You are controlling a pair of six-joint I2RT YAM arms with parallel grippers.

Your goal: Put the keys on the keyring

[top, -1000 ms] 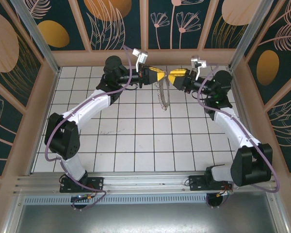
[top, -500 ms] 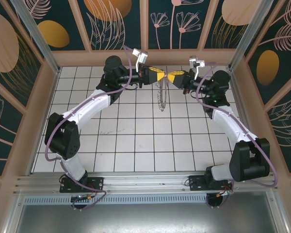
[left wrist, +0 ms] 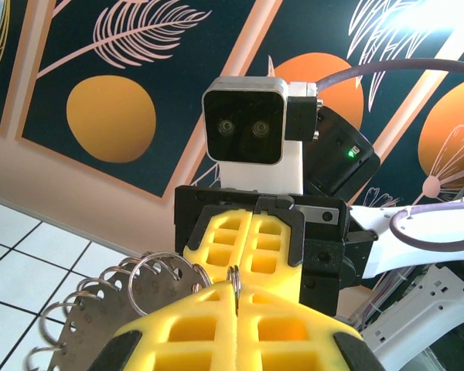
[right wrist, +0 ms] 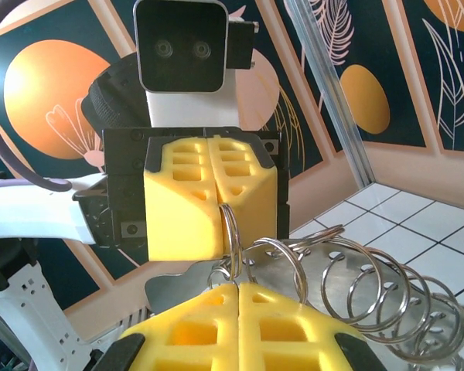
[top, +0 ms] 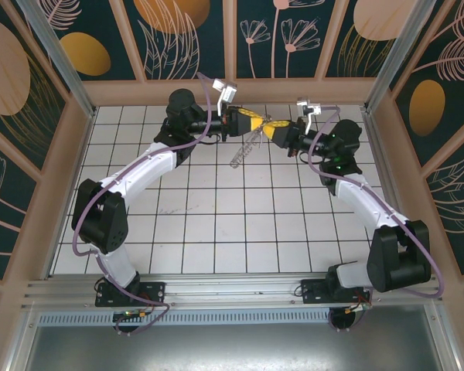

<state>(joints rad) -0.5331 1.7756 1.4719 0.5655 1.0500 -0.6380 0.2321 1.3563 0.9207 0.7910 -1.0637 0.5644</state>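
The keyring (top: 243,151) is a flat metal plate (left wrist: 100,317) fringed with several split rings (right wrist: 356,270). It hangs above the far tiles between the two arms. My left gripper (top: 260,125) and my right gripper (top: 272,130) meet tip to tip there. Both are shut on the same small split ring (right wrist: 233,232) of the keyring. In the left wrist view that ring (left wrist: 234,277) sticks up from my shut left gripper (left wrist: 236,292), with the right gripper (left wrist: 251,236) just behind. In the right wrist view my right gripper (right wrist: 238,284) faces the left gripper (right wrist: 210,193). The keys are out of view.
A white tiled floor (top: 216,216) lies below. Patterned walls with wooden posts (top: 229,39) close in behind and to both sides. An aluminium rail (top: 216,290) runs along the near edge by the arm bases.
The right gripper has moved left to the left gripper and shut on the small split ring. The hanging keyring has swung up and to the left.
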